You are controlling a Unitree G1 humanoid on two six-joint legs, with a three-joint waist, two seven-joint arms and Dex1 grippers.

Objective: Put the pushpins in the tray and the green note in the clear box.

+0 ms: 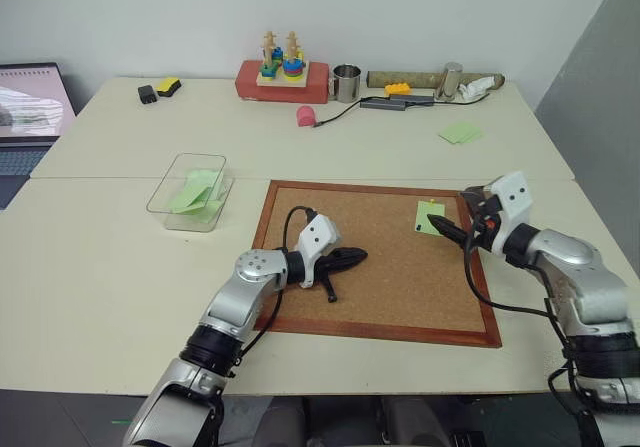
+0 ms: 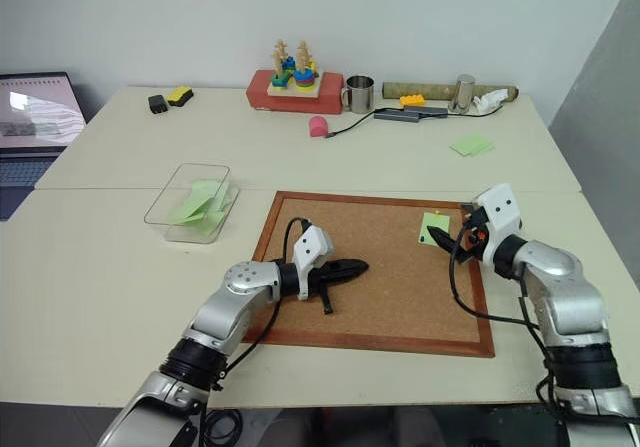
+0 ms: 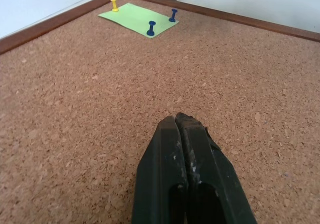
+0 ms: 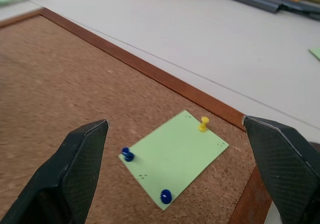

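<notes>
Green note (image 4: 173, 157) pinned near corkboard (image 1: 390, 277) right corner by three pushpins (image 4: 203, 124) — none removed. Right gripper (image 4: 175, 154) wide open above note, empty; left gripper (image 3: 183, 123) shut, empty — mid-corkboard.

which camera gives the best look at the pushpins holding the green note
The right wrist view: the green note lies between the open right gripper fingers, with one yellow and two blue pushpins distinct. The left wrist view shows the same three farther off. In the head views they are barely specks.

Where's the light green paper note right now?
The light green paper note is pinned near the corkboard's far right corner, just ahead of the open right gripper.
</notes>
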